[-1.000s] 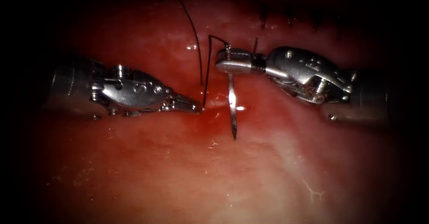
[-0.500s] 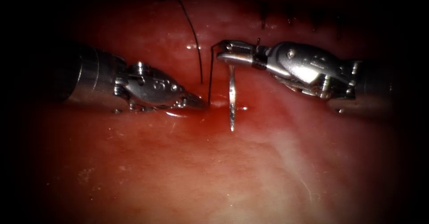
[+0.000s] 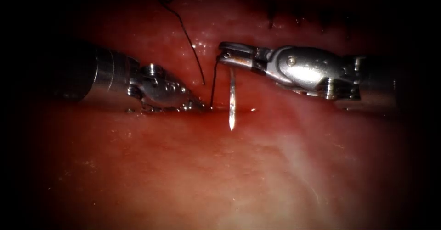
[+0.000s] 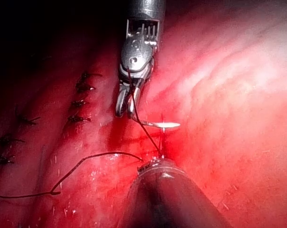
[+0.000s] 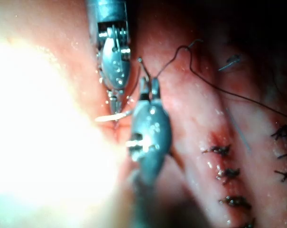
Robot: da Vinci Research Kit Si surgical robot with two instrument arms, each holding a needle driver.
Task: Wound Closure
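Needle [image 3: 232,102] hanging point-down in the middle of the endoscope frame, and the right tool [image 3: 235,55], reaching in from the right, has its jaws clamped on it at the tail end, right where the thread [image 3: 214,81] joins. Nearly all of the curve hangs free below the jaws; the tip sits over the tissue [image 3: 257,165] near the wet red line of the cut [image 3: 220,109], and I can't say whether it touches the surface. It doesn't look buried.

Left tool [image 3: 195,105] comes in from the left, its tip pressed low against the tissue at the cut, beside where the thread goes down. Jaws there: can't tell, apart or together, nor whether they hold anything.

Handling, as a judgement: the needle is thin, stiff steel, slick with red fluid [image 3: 183,120], and liable to swivel if pinched at the very end; the body behind the tip looks the steadier hold. Thread is limp and fine. Tissue is soft, glistening, yielding.

No containers anywhere. Finished stitches [image 5: 224,173] show in the right wrist view.
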